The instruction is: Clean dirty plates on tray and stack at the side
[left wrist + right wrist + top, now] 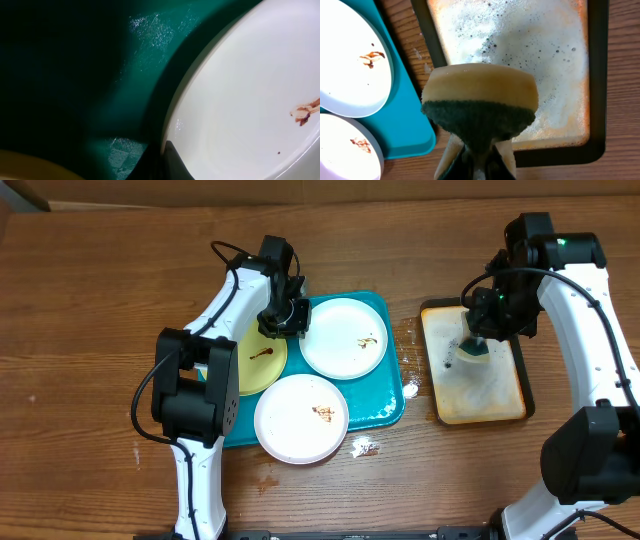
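Observation:
Three plates lie on the teal tray [388, 402]: a white plate [345, 338] at the back right, a second white plate [300, 418] overhanging the front rim, and a pale yellow-green plate [262, 360] on the left. All carry small brown smears. My left gripper [291, 320] is shut on the left rim of the back white plate [250, 90]; one dark finger [175, 162] lies on that rim. Over the tan tray [521, 385], my right gripper [474, 340] is shut on a yellow sponge [480, 95] with a green scouring side.
The tan black-rimmed tray [520, 40] holds soapy foam. Small wet splashes [364, 446] lie on the wooden table by the teal tray's front corner and more [410, 388] by its right side. The left arm's base stands in front of the tray's left end.

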Robot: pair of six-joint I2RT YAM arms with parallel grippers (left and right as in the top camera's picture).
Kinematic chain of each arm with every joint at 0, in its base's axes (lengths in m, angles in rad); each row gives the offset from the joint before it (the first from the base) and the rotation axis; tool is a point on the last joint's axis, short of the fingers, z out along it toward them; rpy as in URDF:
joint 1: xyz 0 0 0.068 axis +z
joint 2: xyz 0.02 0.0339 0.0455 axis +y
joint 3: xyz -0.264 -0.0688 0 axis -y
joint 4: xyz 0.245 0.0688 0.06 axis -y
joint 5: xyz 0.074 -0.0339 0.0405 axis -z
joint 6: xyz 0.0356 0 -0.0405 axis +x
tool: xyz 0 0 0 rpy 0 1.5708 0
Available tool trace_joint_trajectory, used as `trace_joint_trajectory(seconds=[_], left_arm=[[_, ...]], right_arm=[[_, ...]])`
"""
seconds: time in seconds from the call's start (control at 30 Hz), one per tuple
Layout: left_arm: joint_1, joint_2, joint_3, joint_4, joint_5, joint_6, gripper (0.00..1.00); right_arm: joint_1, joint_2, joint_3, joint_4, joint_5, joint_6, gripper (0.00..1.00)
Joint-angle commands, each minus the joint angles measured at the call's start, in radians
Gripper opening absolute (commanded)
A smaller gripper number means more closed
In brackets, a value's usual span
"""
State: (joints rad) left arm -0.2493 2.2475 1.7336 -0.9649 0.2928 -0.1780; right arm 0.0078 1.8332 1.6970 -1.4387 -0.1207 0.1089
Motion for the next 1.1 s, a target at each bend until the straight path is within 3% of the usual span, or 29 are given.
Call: trace_joint_trajectory(seconds=[0.0,0.23,0.5,1.07], left_arm=[[-0.019,0.021,0.022,-0.002,0.003,-0.026,0.04],[-0.045,0.021,0.022,0.002,-0.011,-0.033,0.04],[-0.053,0.021,0.022,0.000,-0.010,-0.059,0.04],[-0.053,0.021,0.022,-0.003,-0.005,-0.081,0.04]], right_arm=[[-0.003,-0.038,0.025,0.008,0.013,0.018,0.04],[0.045,-0.038,0.025,0.062,-0.172,-0.034,0.04],[0.199,-0.016,0.024,0.153,-0.203,0.066,0.04],[0.409,0.271,0.024,0.325,-0.289,0.172,0.04]])
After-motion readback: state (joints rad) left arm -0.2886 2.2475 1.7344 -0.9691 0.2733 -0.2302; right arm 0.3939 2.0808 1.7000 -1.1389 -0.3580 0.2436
